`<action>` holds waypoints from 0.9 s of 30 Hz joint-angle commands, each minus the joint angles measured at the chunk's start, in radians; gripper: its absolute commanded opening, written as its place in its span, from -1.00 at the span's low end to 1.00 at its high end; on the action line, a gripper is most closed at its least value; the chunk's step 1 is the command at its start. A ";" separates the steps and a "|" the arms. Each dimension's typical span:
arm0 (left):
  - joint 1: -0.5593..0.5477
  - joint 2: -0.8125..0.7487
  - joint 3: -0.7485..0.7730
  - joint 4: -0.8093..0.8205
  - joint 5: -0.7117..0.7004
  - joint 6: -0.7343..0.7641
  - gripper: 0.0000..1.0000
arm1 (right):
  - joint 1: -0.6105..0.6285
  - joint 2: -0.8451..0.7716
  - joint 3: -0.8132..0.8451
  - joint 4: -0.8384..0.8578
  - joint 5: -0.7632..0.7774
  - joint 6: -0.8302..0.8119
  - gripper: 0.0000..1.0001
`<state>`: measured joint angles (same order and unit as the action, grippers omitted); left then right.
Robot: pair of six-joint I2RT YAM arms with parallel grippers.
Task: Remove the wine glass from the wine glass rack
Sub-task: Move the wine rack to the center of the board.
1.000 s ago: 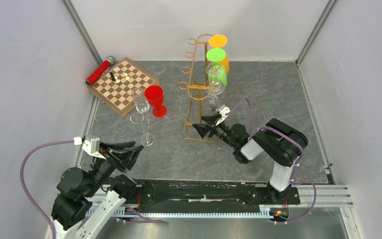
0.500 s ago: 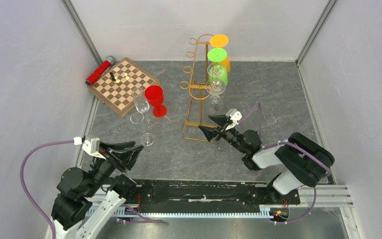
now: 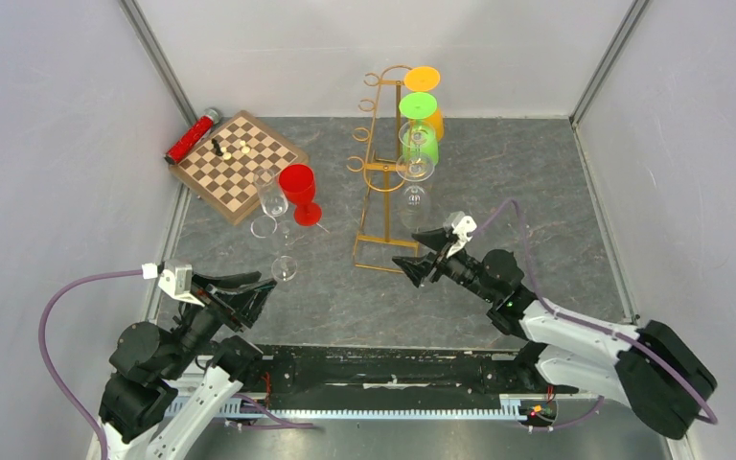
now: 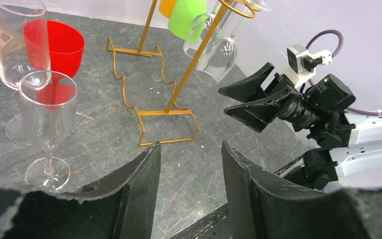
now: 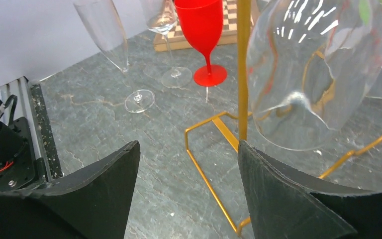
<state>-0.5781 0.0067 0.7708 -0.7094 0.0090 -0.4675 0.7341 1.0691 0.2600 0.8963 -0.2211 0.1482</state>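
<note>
Right gripper [image 3: 407,249]: the black two-finger jaws are held spread wide and nothing is pinched. It is pointed low, at the near end of the rack.
Reason for the spread: room is judged to be left for a glass bowl to be taken between the fingers.
Clear upside-down wine glass [image 5: 318,74]: it is hung bowl-down on the rack's right side, just ahead of the open jaws and apart from them.
Tall thin gold wire wine glass rack [image 3: 376,168]: it is stood upright on the grey stone-look table [image 3: 537,192]. A green glass [image 3: 420,120] and an orange glass [image 3: 424,91] are hung higher on the same side.
Left gripper [image 3: 259,286]: the jaws are parted and empty. It is parked high at the near left, well apart from the rack, and is judged to be kept clear.
Red plastic goblet [image 3: 299,187]: it is set upright left of the rack.
Hidden: in the right wrist view the clear glass's stem and foot are cut off at the top edge, so the hook is not shown. From above, the bowl is hard to make out against the table.
</note>
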 commanded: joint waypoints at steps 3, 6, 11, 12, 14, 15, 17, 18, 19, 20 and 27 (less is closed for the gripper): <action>0.006 -0.011 0.001 0.019 -0.033 0.032 0.10 | -0.001 -0.185 0.134 -0.512 0.208 0.070 0.52; 0.006 -0.011 0.001 0.018 -0.041 0.032 0.10 | -0.001 -0.275 0.197 -0.702 0.360 0.112 0.50; 0.006 -0.011 0.002 0.015 -0.049 0.029 0.10 | -0.002 -0.372 0.193 -0.782 0.468 0.093 0.89; 0.007 -0.011 0.002 0.014 -0.050 0.028 0.10 | -0.001 -0.374 0.205 -0.801 0.465 0.104 0.96; 0.006 -0.011 0.002 0.014 -0.052 0.028 0.10 | -0.001 -0.355 0.269 -0.876 0.475 0.135 0.90; 0.006 0.018 0.002 0.013 -0.051 0.027 0.10 | -0.001 -0.343 0.297 -0.917 0.468 0.142 0.85; 0.006 0.033 0.005 0.011 -0.052 0.024 0.10 | -0.001 -0.328 0.361 -0.985 0.464 0.163 0.83; 0.006 0.040 0.007 0.010 -0.050 0.021 0.10 | -0.001 -0.327 0.393 -1.020 0.464 0.170 0.83; 0.006 0.047 0.008 0.009 -0.052 0.020 0.10 | -0.001 -0.330 0.417 -1.043 0.475 0.178 0.83; 0.006 0.053 0.010 0.006 -0.056 0.017 0.10 | -0.001 -0.332 0.447 -1.070 0.483 0.189 0.86; 0.006 0.090 0.019 -0.006 -0.108 -0.017 0.09 | -0.001 -0.321 0.650 -1.234 0.476 0.221 0.81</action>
<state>-0.5781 0.0662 0.7708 -0.7170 -0.0517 -0.4694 0.7330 0.7467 0.7948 -0.2348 0.2432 0.3283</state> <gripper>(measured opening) 0.549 0.920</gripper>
